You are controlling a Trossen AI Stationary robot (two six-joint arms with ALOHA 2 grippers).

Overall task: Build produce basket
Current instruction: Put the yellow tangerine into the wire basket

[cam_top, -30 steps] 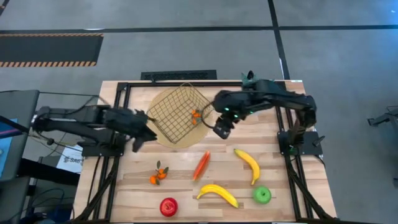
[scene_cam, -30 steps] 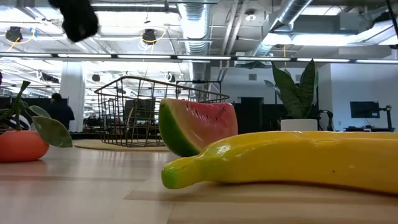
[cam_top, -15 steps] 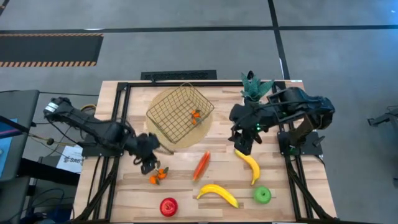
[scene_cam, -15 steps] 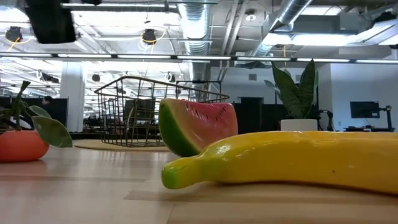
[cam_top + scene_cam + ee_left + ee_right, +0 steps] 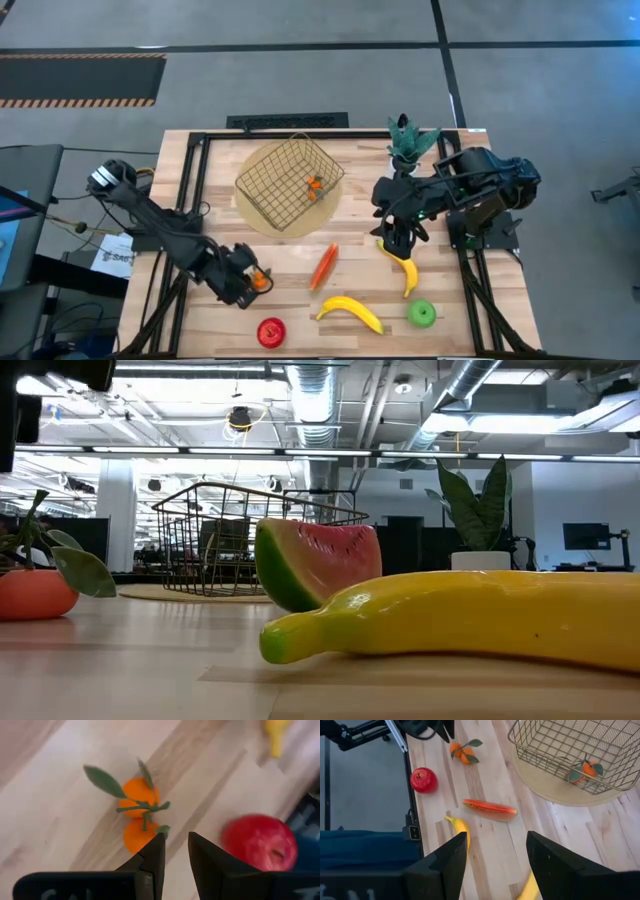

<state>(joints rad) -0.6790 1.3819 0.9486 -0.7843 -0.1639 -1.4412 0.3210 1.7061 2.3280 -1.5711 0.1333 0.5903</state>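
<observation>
L tool [image 5: 173,851] narrow, just beside leafy oranges [image 5: 138,814]; R tool [image 5: 496,851] wide above banana [image 5: 402,266], well clear of basket [image 5: 288,180].

Square dark-gold wire-mesh basket [image 5: 289,178] sits at desk [image 5: 300,300] rear, w/ small orange leafy fruit [image 5: 314,185] in it; red-orange wedge slice [image 5: 323,266] in front, two yellow bananas [image 5: 401,265] to its right.

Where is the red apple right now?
In the high view the red apple lies near the table's front edge, left of centre, just below the left pincer and left of a banana.
</observation>
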